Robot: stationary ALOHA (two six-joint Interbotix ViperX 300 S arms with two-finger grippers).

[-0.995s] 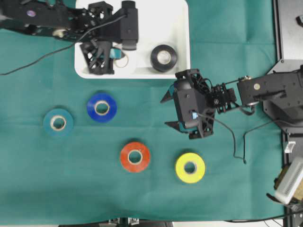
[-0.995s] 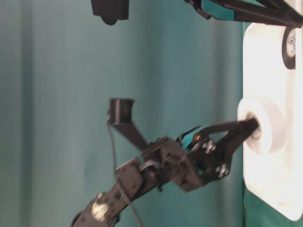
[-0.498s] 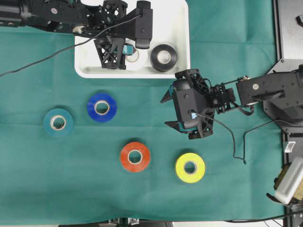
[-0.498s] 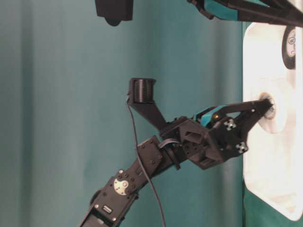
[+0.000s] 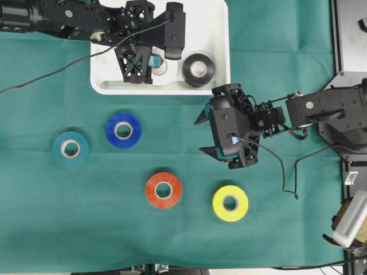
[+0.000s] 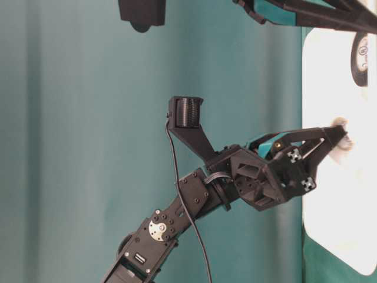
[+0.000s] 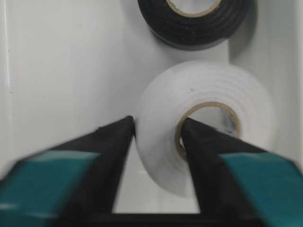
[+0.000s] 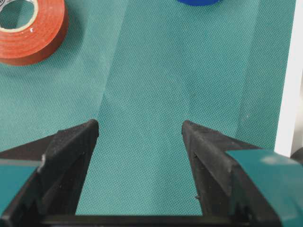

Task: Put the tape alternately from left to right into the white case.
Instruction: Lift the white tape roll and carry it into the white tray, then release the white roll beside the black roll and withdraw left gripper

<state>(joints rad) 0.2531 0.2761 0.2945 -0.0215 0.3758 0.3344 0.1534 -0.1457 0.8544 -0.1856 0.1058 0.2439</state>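
The left pincer (image 7: 156, 127) has just loosened around the white roll (image 7: 206, 125), apparently laid beside the black roll (image 5: 198, 69) in the white case (image 5: 218, 34); the right pincer (image 8: 140, 130) waits open, holding nothing.

We take this for a robotics lab bench; a green cloth (image 5: 114, 229) covers the table; two black robot arms (image 5: 69, 14) reach over it, trailing cables (image 5: 275, 160); a metal mounting plate (image 5: 350, 34) stands at the right edge.

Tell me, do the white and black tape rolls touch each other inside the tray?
Cannot tell. The left wrist view shows the white roll right beside the black roll, without plain contact or gap.
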